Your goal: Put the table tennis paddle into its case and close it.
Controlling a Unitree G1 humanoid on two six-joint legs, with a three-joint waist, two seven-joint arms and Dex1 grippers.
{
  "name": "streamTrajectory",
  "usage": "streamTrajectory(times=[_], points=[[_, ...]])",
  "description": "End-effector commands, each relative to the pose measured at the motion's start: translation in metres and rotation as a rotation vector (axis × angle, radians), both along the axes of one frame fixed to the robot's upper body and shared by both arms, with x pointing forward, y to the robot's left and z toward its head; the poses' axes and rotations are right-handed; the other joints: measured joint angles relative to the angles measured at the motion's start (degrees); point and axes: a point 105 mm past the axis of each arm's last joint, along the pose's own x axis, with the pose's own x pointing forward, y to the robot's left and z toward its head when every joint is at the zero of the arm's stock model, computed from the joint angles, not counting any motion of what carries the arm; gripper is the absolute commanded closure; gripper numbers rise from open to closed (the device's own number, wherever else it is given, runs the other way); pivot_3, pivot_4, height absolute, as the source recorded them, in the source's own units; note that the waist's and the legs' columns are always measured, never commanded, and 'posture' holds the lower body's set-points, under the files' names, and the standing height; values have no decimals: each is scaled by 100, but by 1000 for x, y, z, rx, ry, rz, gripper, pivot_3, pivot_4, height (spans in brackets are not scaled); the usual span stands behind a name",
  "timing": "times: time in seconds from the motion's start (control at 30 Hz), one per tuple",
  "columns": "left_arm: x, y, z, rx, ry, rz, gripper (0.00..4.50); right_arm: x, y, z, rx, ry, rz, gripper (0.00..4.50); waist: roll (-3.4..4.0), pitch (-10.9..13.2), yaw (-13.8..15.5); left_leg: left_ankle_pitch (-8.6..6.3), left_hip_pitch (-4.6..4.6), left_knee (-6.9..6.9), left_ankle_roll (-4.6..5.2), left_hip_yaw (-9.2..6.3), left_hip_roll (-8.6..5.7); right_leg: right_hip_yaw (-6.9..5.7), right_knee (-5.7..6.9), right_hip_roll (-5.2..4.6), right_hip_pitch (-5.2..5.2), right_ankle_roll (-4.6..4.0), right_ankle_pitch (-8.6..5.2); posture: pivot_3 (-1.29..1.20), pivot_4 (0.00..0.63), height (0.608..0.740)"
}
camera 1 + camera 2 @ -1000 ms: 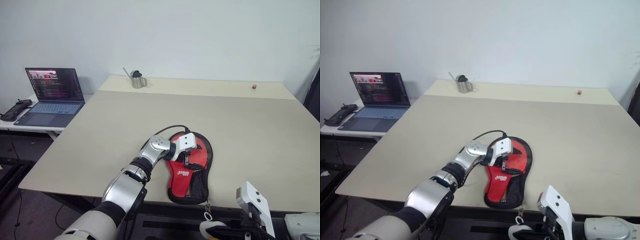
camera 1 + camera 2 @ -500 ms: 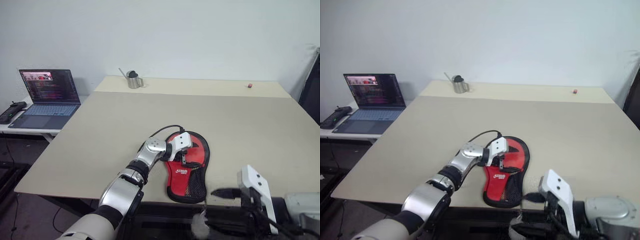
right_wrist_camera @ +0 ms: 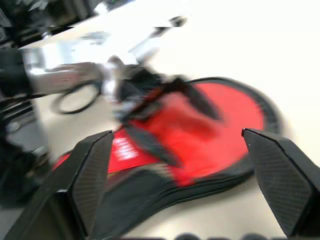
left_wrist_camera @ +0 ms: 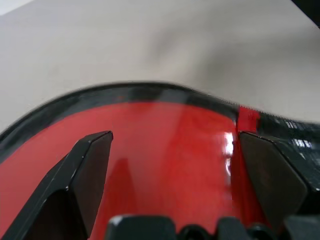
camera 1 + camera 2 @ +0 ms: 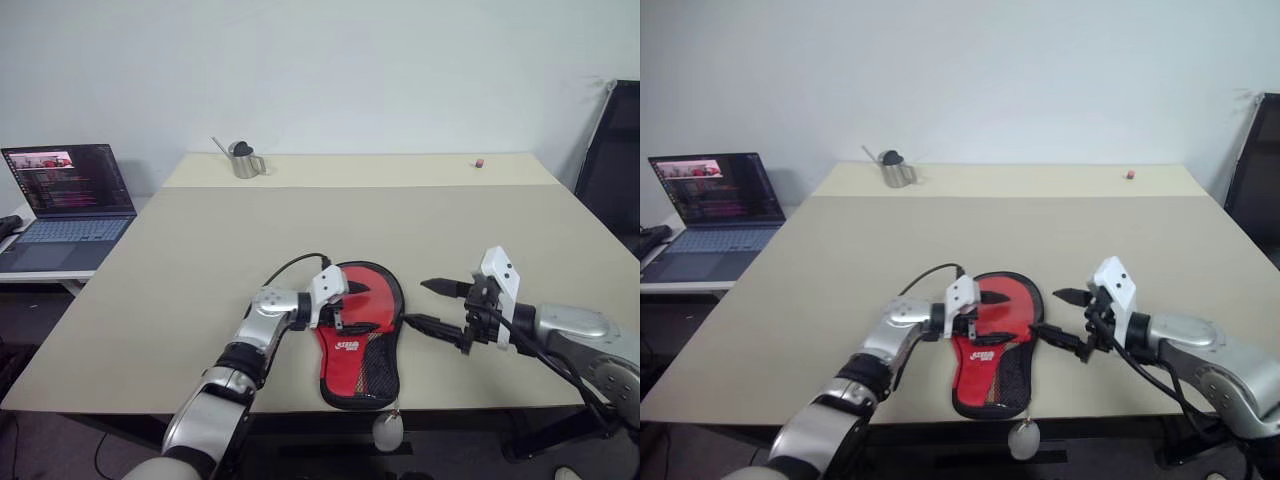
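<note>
The case (image 5: 362,340) lies flat near the table's front edge, red side up with its white logo and black mesh pocket toward me. My left gripper (image 5: 343,308) is open, its fingers spread just over the round red part (image 4: 165,150). My right gripper (image 5: 433,306) hovers open a short way to the right of the case, pointing at it. The right wrist view shows the case (image 3: 220,120) between that gripper's fingers (image 3: 90,170). The paddle is hidden; I cannot tell it apart from the case.
A white tag (image 5: 388,430) hangs from the case's narrow end over the front edge. A metal pitcher (image 5: 242,160) and a small red object (image 5: 479,163) stand at the table's far side. An open laptop (image 5: 65,195) sits on a side table to the left.
The camera has turned right. My right gripper rose from below the table's front edge, came forward beside the case and opened. My left gripper drifted slightly left over the case.
</note>
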Motion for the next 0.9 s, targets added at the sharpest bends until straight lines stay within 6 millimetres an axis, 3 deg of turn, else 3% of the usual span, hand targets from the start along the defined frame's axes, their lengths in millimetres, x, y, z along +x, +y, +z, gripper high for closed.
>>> streamTrajectory(times=[0.03,0.2,0.3,0.47,0.57,0.63,0.7,0.9], points=[[-6,25,16,-12,-10,41,116,20,-3,9,34,-70,1,27,2,3,-57,0,-2,-1,0,3,2,7,3,3,-9,-18,5,0,150,740],[-19,57,61,-112,-28,152,116,45,-11,7,48,-95,-12,27,4,15,-59,-1,-51,4,-4,31,0,48,29,1,-84,-29,-5,0,150,740],[-32,79,68,-142,-10,257,116,61,-19,-1,37,-104,-29,27,4,15,-62,9,-94,8,-26,42,-2,61,46,-2,-141,-28,-6,0,150,740],[-48,97,57,-165,32,407,116,86,-35,-16,2,-95,-69,27,9,20,-47,8,-98,7,-27,64,-7,82,67,-7,-163,-31,-13,0,150,740],[-52,94,53,-180,32,461,116,95,-50,-23,-18,-72,-97,27,11,23,-38,6,-95,7,-23,65,-4,84,74,-4,-163,-33,-13,0,150,740],[-52,83,54,-196,31,469,116,98,-64,-25,-29,-59,-113,27,10,24,-6,7,-96,9,-25,64,-4,81,75,-5,-163,-33,-13,0,150,740],[-54,92,51,-205,12,514,116,99,-74,-26,-49,-61,-160,27,10,23,5,9,-96,11,-28,66,-6,82,74,-6,-161,-34,-12,0,150,740],[-51,85,34,-180,15,545,116,98,-99,-21,-73,-77,-240,27,14,26,-27,9,-96,7,-32,81,-4,94,72,-6,-168,-35,-13,0,150,740]])
